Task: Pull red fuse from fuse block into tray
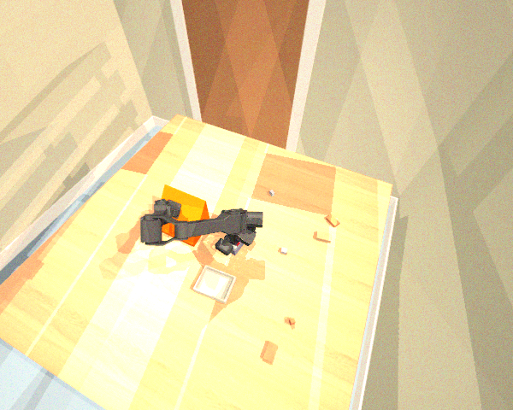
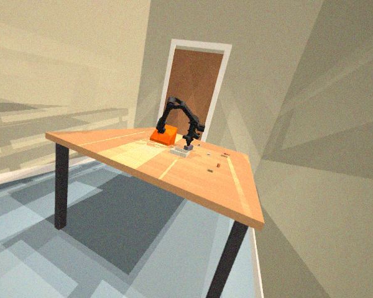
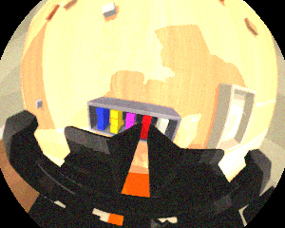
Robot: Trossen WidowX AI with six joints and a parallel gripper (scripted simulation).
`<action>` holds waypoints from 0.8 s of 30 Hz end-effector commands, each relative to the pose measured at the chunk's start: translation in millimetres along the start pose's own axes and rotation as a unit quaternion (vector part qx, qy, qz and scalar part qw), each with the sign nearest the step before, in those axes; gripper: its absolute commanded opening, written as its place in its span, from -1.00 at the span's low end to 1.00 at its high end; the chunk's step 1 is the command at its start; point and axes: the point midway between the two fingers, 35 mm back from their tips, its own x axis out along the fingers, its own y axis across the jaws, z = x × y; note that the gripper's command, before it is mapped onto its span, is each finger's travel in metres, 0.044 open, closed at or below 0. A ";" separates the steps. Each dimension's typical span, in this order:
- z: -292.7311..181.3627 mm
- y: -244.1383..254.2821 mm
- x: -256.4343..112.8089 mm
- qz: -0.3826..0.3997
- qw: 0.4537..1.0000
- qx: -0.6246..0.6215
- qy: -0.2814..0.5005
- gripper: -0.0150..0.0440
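The fuse block (image 1: 236,249) (image 2: 188,148) (image 3: 133,105) is grey and stands on the table. In the wrist view it holds a blue fuse (image 3: 103,119), a yellow fuse (image 3: 116,121), a magenta fuse (image 3: 130,121), the red fuse (image 3: 146,124) and a white fuse (image 3: 163,124) in a row. My gripper (image 1: 236,243) (image 2: 189,145) (image 3: 144,126) points down at the block and is shut on the red fuse, which sits in its slot. The fingers hide part of the block's near side. The tray (image 1: 230,289) (image 2: 179,154) (image 3: 223,109) is pale, shallow and empty, close beside the block.
An orange wedge-shaped box (image 1: 185,194) (image 2: 163,136) stands by the arm's base. Small loose pieces lie on the table: a grey cube (image 1: 271,192), a white cube (image 1: 284,250) (image 3: 109,10), a flat piece (image 1: 268,352) and several small orange or tan ones.
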 end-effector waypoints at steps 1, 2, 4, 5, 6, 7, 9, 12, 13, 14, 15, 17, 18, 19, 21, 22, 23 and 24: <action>0.1 0.0 0.0 0.000 1.000 0.000 0.000 -0.49; 0.1 0.0 0.0 0.000 1.000 0.000 0.000 -0.49; 0.1 0.0 -0.3 0.000 1.000 0.000 0.000 -0.49; 0.1 0.0 -0.7 0.000 1.000 0.000 0.000 -0.49; 0.1 0.0 -1.2 0.000 1.000 0.000 0.000 -0.49; 0.2 0.1 -1.7 0.000 1.000 0.000 0.000 -0.49; 0.2 0.1 -2.7 0.000 1.000 0.000 0.000 -0.49; 0.3 0.2 -4.1 0.000 1.000 0.000 0.000 -0.49; 0.3 0.2 -4.6 0.000 1.000 0.000 0.000 -0.49; 0.4 0.2 -5.1 0.000 1.000 0.000 0.000 -0.49; 0.4 0.2 -5.6 0.000 1.000 0.000 0.000 -0.49; 0.4 0.3 -6.6 0.000 1.000 0.000 0.000 -0.49; 0.4 0.3 -7.1 0.000 1.000 0.000 0.000 -0.49; 0.5 0.3 -7.5 0.000 1.000 0.000 0.000 -0.49; 0.5 0.4 -8.5 0.000 1.000 0.000 0.000 -0.49; 0.5 0.4 -9.0 0.000 1.000 0.000 0.000 -0.49; 0.5 0.4 -9.5 0.000 1.000 0.000 0.000 -0.49; 0.6 0.4 -10.0 0.000 1.000 0.000 0.000 -0.49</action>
